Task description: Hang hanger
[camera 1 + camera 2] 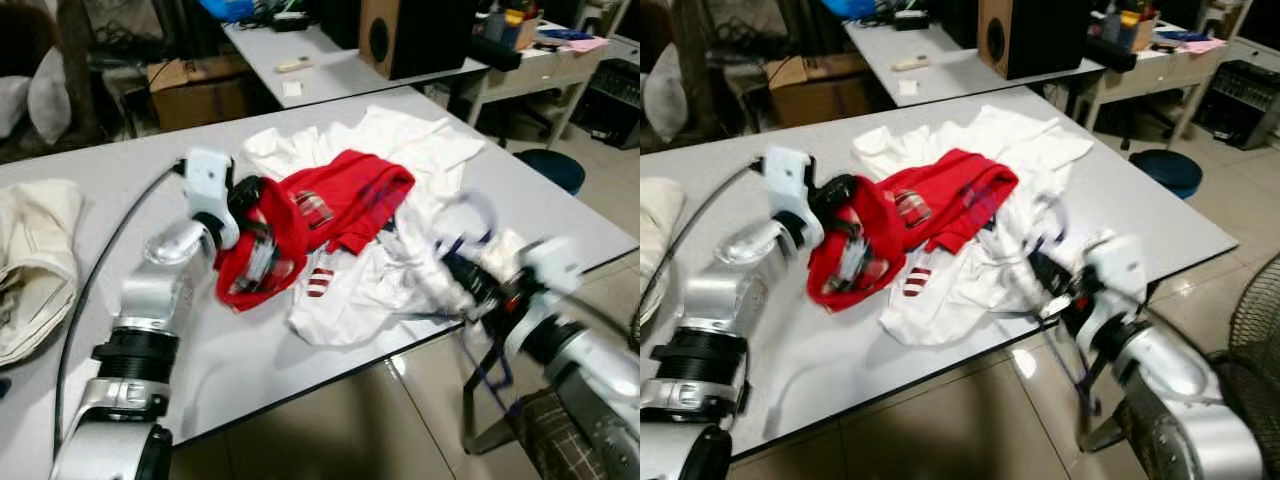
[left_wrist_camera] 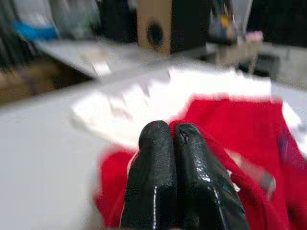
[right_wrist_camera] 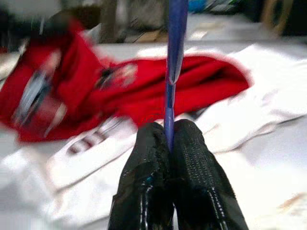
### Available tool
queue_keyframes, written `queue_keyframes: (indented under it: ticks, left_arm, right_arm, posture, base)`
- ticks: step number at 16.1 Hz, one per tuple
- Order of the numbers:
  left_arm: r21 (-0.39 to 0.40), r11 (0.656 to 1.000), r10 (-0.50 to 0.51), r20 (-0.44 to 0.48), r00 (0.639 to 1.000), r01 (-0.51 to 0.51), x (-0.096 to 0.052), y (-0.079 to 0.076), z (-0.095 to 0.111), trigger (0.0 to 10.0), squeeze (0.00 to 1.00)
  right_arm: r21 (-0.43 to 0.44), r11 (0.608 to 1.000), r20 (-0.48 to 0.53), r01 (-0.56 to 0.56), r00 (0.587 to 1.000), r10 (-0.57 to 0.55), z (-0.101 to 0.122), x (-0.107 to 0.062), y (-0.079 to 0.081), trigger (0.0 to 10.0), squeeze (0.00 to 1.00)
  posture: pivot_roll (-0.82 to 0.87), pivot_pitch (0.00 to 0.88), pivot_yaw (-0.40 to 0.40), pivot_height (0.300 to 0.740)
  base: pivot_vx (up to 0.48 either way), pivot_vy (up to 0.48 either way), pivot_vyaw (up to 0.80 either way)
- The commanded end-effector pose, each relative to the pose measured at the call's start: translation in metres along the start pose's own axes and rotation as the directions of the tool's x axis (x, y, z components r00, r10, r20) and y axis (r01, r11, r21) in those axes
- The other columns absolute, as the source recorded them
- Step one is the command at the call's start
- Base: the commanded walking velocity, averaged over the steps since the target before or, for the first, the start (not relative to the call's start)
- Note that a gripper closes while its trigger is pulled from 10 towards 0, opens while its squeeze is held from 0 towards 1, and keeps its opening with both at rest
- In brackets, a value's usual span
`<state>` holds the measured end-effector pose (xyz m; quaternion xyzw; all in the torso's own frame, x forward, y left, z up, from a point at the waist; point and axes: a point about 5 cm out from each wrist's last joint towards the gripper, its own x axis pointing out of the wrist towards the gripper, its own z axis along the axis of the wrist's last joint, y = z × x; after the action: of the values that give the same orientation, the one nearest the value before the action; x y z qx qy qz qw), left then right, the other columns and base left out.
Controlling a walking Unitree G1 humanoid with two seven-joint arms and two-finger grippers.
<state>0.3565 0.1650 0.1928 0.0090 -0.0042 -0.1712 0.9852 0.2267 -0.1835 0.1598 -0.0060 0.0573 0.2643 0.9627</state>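
Hanger (image 3: 173, 57), blue, sat clamped between my right gripper (image 3: 171, 132) fingers at the table's (image 1: 140, 165) near edge, over the white shirt (image 1: 350, 290). Left gripper (image 2: 170, 132) was pinched shut on the red shirt (image 1: 330, 200) mid-table. Far tabletop lay partly under the white shirt.

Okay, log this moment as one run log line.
left gripper: shut on red shirt | right gripper: shut on blue hanger | white shirt: spread on table
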Motion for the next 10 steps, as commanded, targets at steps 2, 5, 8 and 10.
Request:
queue_keyframes:
  ticks: [2,5,8,10]
  left_arm:
    - [0.015,1.000,0.001,0.147,0.989,-0.003,0.001,0.002,0.041,0.0,0.00]
    - [-0.210,0.964,-0.044,0.469,0.882,0.160,-0.009,0.006,0.103,0.0,0.00]
    - [-0.265,0.927,-0.056,0.603,0.796,0.266,-0.023,0.019,0.141,0.0,0.00]
    - [-0.262,0.921,-0.062,0.631,0.773,0.288,-0.027,0.022,0.151,0.0,0.00]
  right_arm:
    - [-0.008,0.997,-0.022,-0.072,0.997,0.072,0.002,0.000,0.004,10.0,0.00]
    - [-0.058,0.995,-0.149,-0.081,0.986,0.071,0.001,0.004,-0.010,10.0,0.00]
    - [-0.092,0.989,-0.191,-0.116,0.977,0.096,0.006,0.011,-0.023,10.0,0.00]
    - [-0.114,0.982,-0.205,-0.150,0.971,0.124,0.009,0.016,-0.027,10.0,0.00]
  posture:
    - [-0.05,0.000,0.042,0.740]
    - [-0.04,0.000,0.039,0.740]
    - [-0.02,0.000,0.026,0.740]
    - [-0.01,0.000,0.017,0.740]
  base:
    - [0.000,0.000,0.00]
    - [0.000,0.000,0.00]
    - [0.000,0.000,0.00]
    - [0.000,0.000,0.00]
